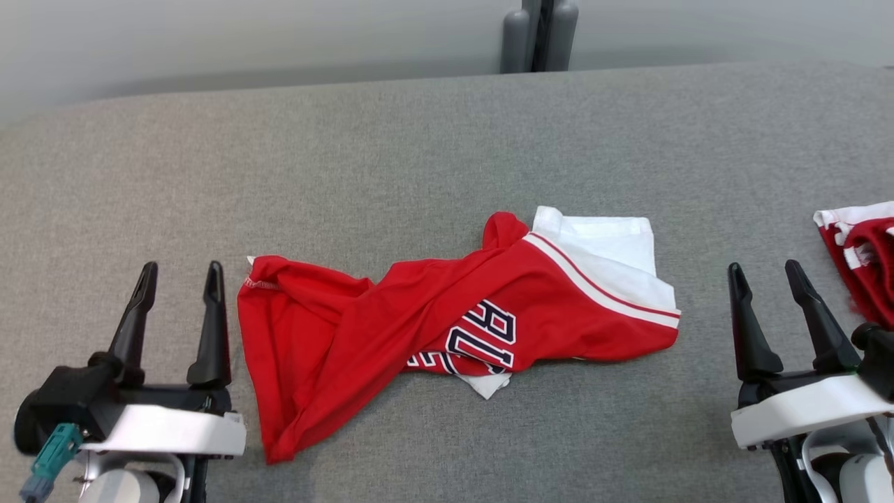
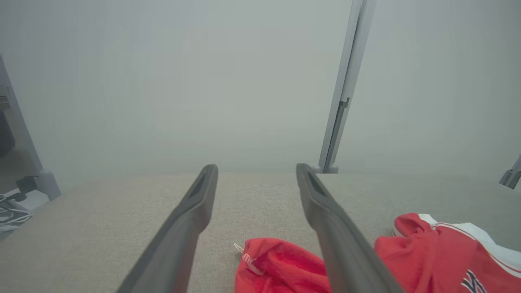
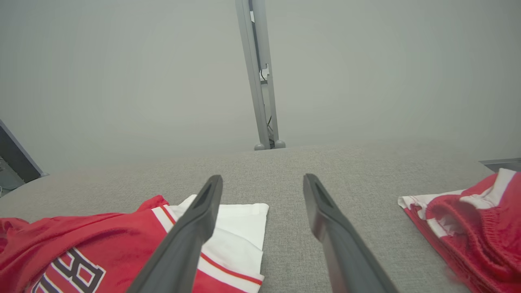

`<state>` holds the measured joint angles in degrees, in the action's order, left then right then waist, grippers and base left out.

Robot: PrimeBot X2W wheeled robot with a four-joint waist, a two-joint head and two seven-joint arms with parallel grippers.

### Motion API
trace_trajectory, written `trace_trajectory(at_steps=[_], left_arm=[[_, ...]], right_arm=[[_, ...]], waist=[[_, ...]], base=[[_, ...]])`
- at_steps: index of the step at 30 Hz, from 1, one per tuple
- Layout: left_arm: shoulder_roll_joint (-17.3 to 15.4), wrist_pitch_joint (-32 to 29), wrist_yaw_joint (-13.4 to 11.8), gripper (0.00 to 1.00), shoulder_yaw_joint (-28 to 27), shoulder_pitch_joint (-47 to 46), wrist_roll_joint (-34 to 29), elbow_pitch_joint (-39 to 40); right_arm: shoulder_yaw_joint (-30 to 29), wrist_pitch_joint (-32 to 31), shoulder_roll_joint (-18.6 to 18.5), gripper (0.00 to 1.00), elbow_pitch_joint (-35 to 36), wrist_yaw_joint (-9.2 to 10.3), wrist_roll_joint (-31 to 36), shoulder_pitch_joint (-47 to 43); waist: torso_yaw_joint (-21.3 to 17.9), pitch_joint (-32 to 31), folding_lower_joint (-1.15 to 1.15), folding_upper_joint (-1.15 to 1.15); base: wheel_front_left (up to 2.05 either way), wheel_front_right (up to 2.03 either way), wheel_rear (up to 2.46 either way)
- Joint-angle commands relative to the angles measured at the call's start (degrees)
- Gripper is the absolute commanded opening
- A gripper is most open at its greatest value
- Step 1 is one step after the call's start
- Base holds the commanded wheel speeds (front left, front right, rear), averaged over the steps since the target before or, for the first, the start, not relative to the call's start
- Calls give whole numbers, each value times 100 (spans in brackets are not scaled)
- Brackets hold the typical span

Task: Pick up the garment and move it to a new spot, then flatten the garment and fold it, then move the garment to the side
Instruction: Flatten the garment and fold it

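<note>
As the red garment (image 1: 419, 314) lies crumpled on the worktop (image 1: 419, 140), left jaws and right jaws flank it, both wide open, holding nothing, apparently staged for flattening; 2nd garment (image 1: 866, 258) far right.

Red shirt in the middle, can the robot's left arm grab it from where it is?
Probably yes. The left tool stands open, close beside the left edge of the red shirt, and nothing lies between them on the gray surface.
</note>
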<state>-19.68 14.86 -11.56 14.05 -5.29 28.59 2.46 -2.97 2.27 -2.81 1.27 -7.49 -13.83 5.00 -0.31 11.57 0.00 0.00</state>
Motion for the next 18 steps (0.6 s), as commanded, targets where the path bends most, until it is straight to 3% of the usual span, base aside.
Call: trace_trajectory(at_steps=[1, 8, 18], left_arm=[[-57, -22, -81, 100, -36, 113, -22, 35], [-173, -287, -314, 100, 24, 549, -108, 228], [-203, -514, -448, 100, 124, 772, -109, 485]], right_arm=[[12, -36, -24, 100, 38, 0, 49, -82], [23, -148, -23, 100, 92, 0, 132, -324], [7, -205, -24, 100, 153, 0, 92, -433]], waist=[[-42, -109, 0, 0], [-60, -423, 0, 0], [33, -500, 0, 0]], base=[[0, 0, 0], [0, 0, 0], [0, 0, 0]])
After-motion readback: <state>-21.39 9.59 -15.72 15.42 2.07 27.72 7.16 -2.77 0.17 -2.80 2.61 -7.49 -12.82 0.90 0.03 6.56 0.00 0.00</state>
